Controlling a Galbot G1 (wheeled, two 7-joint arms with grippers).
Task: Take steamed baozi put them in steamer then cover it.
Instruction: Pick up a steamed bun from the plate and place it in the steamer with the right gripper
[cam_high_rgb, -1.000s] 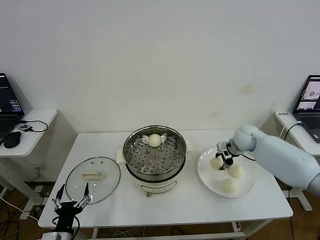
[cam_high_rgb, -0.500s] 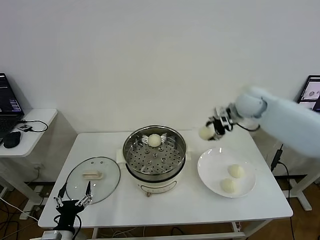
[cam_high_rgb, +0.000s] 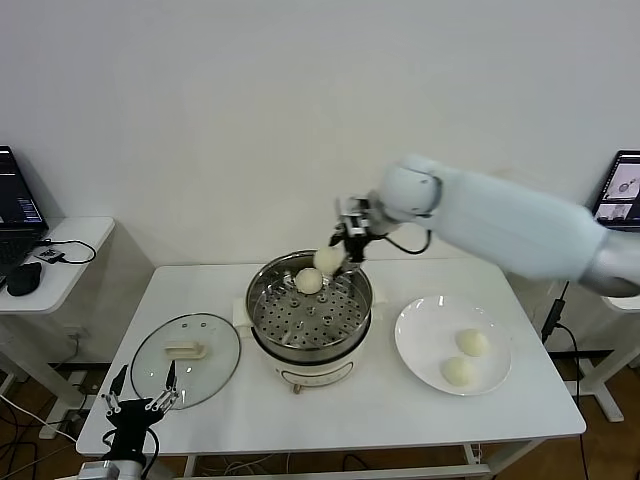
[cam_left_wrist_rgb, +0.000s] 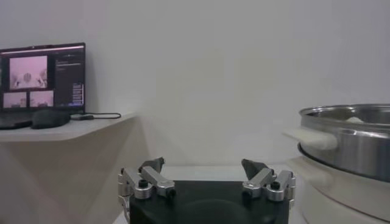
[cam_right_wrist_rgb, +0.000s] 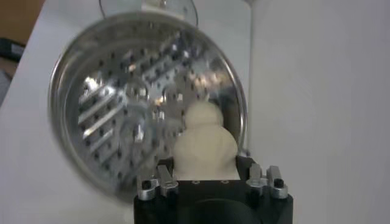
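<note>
While the left gripper (cam_high_rgb: 140, 405) waits with its fingers spread at the near left edge of the white table (cam_high_rgb: 350, 410), just this side of the glass cover (cam_high_rgb: 186, 359) lying flat on the tabletop, the loading step is in hand on the other side. Two steamed baozi (cam_high_rgb: 472, 343) remain on the white plate (cam_high_rgb: 420, 345) at the near right. In the middle stands the steamer (cam_high_rgb: 310, 318), open, with one bun (cam_high_rgb: 309, 282) resting on the far part of its perforated tray (cam_right_wrist_rgb: 116, 115). Over the steamer's far right rim hangs the right gripper (cam_high_rgb: 345, 250), clamped on another bun (cam_right_wrist_rgb: 204, 149), just beside the bun that is already inside. Judging by this, the second of four is being delivered; the next move calls for lowering it onto a bare patch of tray, clear of its neighbour, and then releasing it.
</note>
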